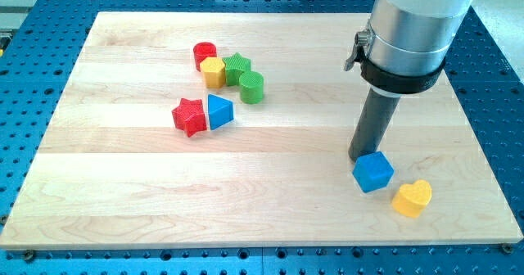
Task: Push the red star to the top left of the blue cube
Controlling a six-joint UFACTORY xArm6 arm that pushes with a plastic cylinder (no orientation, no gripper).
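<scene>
The red star (189,115) lies left of the board's middle, touching a blue triangular block (219,111) on its right. The blue cube (373,172) sits at the lower right of the board. My tip (362,159) stands just above and left of the blue cube, touching or almost touching its upper left edge. The red star is far to the left of my tip and the cube.
A yellow heart (412,198) lies just right and below the blue cube. A red cylinder (205,54), a yellow block (214,72), a green star (237,66) and a green cylinder (252,87) cluster above the red star. The wooden board (262,218) rests on a blue perforated table.
</scene>
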